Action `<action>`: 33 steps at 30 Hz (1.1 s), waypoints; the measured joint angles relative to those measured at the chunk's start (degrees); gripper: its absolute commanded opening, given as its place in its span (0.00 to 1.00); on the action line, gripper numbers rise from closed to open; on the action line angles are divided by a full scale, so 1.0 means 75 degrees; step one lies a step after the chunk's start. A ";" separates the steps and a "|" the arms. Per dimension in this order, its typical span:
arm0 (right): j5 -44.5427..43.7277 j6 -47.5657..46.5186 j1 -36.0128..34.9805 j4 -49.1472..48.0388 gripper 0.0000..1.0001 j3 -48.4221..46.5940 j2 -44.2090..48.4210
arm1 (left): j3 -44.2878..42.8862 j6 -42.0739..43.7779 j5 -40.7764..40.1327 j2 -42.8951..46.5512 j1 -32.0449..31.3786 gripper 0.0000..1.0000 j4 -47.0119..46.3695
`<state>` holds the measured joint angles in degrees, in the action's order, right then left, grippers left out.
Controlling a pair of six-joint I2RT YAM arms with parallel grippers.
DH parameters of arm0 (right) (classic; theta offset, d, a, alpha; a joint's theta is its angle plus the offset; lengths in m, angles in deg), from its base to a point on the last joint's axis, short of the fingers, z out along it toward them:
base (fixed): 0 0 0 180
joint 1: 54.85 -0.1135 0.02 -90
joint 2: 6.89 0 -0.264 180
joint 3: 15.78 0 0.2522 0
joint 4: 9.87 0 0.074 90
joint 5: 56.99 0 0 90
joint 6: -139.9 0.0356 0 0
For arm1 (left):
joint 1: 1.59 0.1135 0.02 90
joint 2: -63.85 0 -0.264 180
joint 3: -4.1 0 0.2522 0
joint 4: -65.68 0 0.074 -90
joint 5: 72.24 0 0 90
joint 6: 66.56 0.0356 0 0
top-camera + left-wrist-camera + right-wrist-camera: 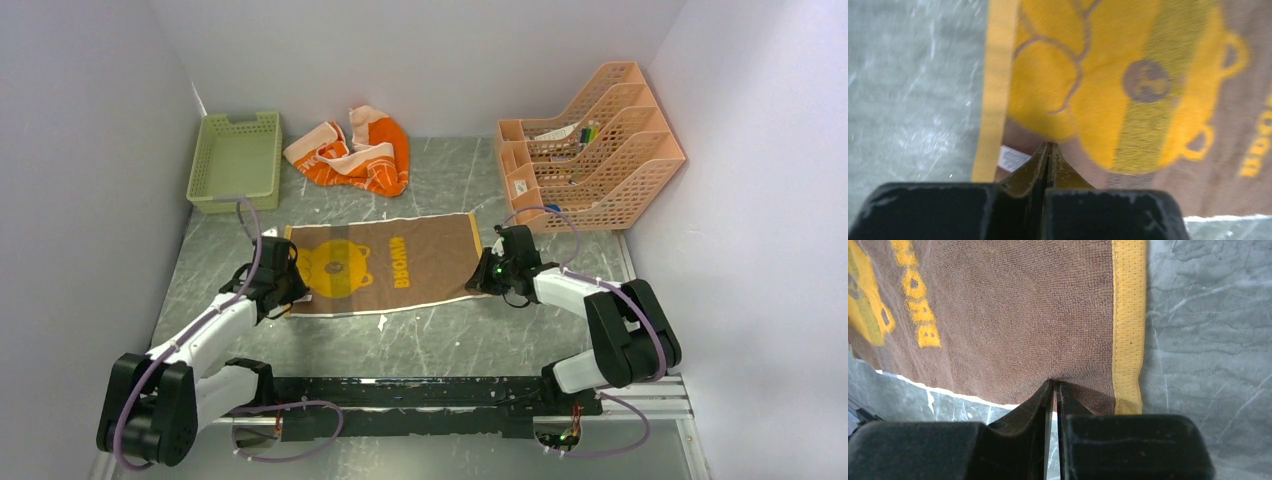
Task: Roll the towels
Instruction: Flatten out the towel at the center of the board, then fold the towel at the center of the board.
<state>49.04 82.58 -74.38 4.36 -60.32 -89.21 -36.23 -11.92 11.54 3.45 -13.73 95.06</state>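
I'm watching the brown towel (385,262) lying flat mid-surface (450,340), with the orange towel (365,160) crumpled behind it. I'm pinching its near edge with the right only: left gripper (1049,146) closed just above the left end, right gripper (1054,383) closed at the right.

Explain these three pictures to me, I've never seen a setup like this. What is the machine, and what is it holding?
It is two robot arms bolted to a grey table, each ending in a two-finger gripper. The wide picture looks down from above and behind them. The other two come from cameras on the wrists. A brown towel with a yellow bear lies flat in the middle. The left gripper is closed just above the towel's left end, holding nothing, and the right gripper is closed, pinching the towel's near edge at the right end. At the back sit a crumpled orange towel, a green basket and a peach file rack.
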 measured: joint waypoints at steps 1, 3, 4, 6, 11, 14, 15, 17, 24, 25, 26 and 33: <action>0.0026 0.0082 0.0052 -0.0070 0.09 0.0050 0.0012 | 0.0172 -0.0160 -0.0082 -0.0070 0.0000 0.07 -0.0023; 0.0035 0.0166 0.0076 -0.0134 0.09 0.0102 0.0035 | 0.0557 -0.0562 -0.0286 -0.0099 0.0000 0.07 -0.0029; 0.0029 0.0187 0.0082 -0.0146 0.10 0.0117 0.0047 | 0.0629 -0.0775 -0.0379 -0.0032 0.0006 0.07 -0.0082; -0.0012 0.0189 0.0087 -0.0114 0.12 0.0125 0.0090 | 0.0656 -0.1166 -0.0571 0.0032 0.0009 0.07 -0.0052; -0.0213 0.0172 0.0137 0.0289 0.30 0.0134 0.0379 | 0.0554 -0.2087 -0.0833 -0.0149 0.0009 0.07 0.0187; -0.0321 0.0099 0.0157 0.0644 0.67 0.0090 0.0644 | 0.0189 -0.2355 -0.0860 -0.0516 0.0017 0.15 0.0533; -0.0356 0.0026 0.0157 0.0819 0.74 -0.0012 0.0749 | 0.0079 -0.2352 -0.0854 -0.0580 0.0020 0.28 0.0664; -0.0557 -0.0239 0.0169 0.1142 0.83 -0.0466 0.0866 | -0.0259 -0.2162 -0.0839 -0.0612 0.0026 0.55 0.1049; -0.0597 -0.1591 0.0688 0.0959 0.76 -0.3870 -0.0358 | -0.3369 0.0204 0.0233 -0.1297 0.0428 0.64 0.0944; -0.0446 -0.1693 0.0845 0.0778 0.76 -0.4243 -0.0708 | -0.3978 0.0597 0.0475 -0.1699 0.0577 0.67 0.0994; -0.0291 -0.1810 0.1014 0.0589 0.76 -0.4543 -0.1081 | -0.4517 0.0988 0.0734 -0.2124 0.0729 0.70 0.0985; 0.0102 -0.2888 0.1518 0.0921 0.74 -0.5654 -0.3617 | -0.6289 0.3264 0.2419 -0.4310 0.2084 0.77 0.1903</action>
<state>49.81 60.92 -62.99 11.26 -102.73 -116.34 -83.39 12.56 29.68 -28.88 1.89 109.33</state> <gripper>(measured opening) 0.742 0.758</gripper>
